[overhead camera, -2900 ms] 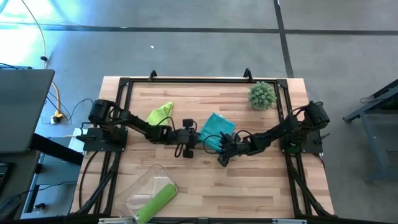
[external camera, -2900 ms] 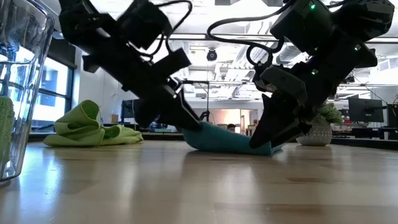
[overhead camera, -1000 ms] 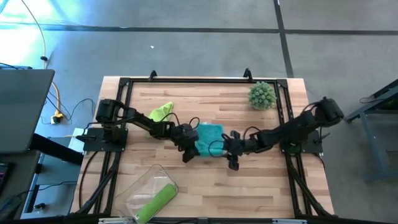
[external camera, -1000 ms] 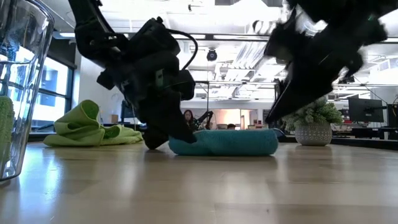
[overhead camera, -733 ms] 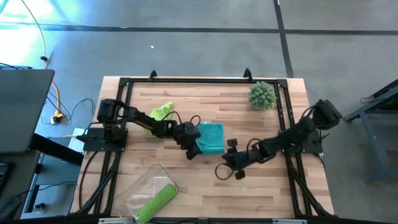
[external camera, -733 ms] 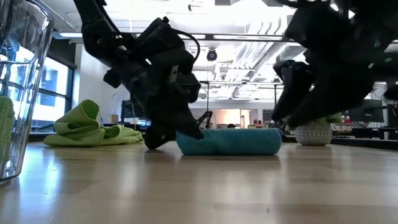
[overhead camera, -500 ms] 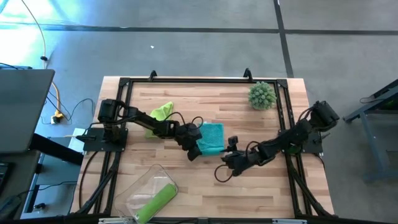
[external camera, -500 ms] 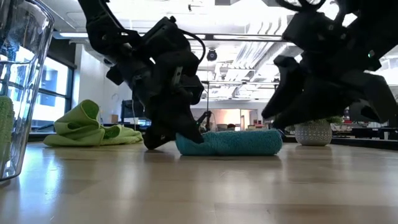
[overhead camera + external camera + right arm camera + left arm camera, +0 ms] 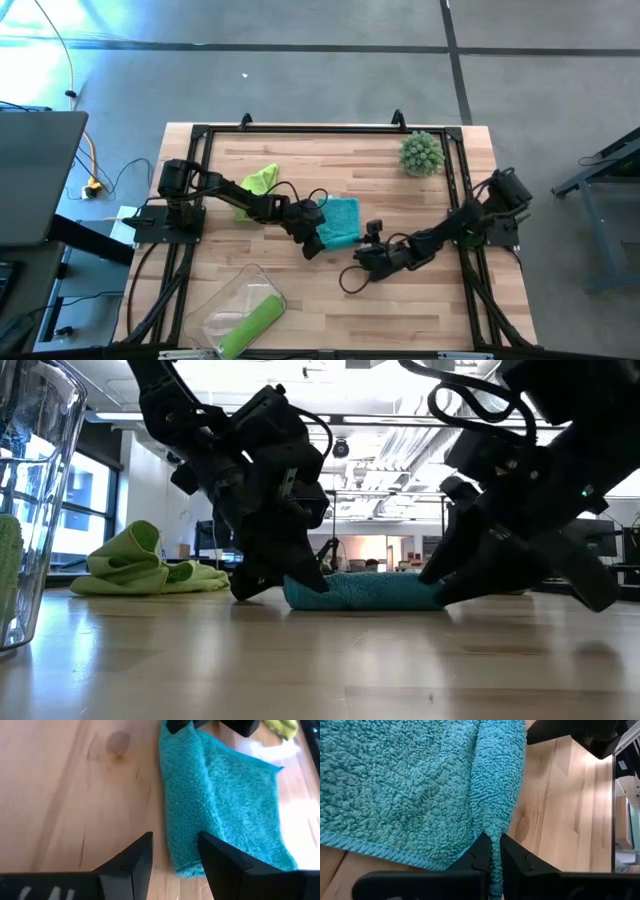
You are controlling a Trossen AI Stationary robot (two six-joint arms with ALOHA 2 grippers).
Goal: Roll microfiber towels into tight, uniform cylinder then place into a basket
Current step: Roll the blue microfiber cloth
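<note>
Rolling of the teal towel (image 9: 341, 221) is the step in hand; the towel lies flat near the middle of the bench (image 9: 440, 310), with one long edge folded over into a low ridge. The left pincer (image 9: 492, 861) is pressed together on the corner of that folded edge, as the left wrist view shows. The right pincer (image 9: 175, 854) is spread and empty, and is held just off the opposite end of the same edge, not touching the cloth. For a tight, uniform cylinder, both ends of the ridge should be gripped level and turned together, so that one end is not wound ahead of the other; the pinched corner should be kept low against the bench while the free end is taken. One green towel (image 9: 257, 180) lies crumpled behind the left arm, not yet rolled. A rolled green towel (image 9: 250, 326) is already lodged in the basket (image 9: 216, 305) at the front left.
</note>
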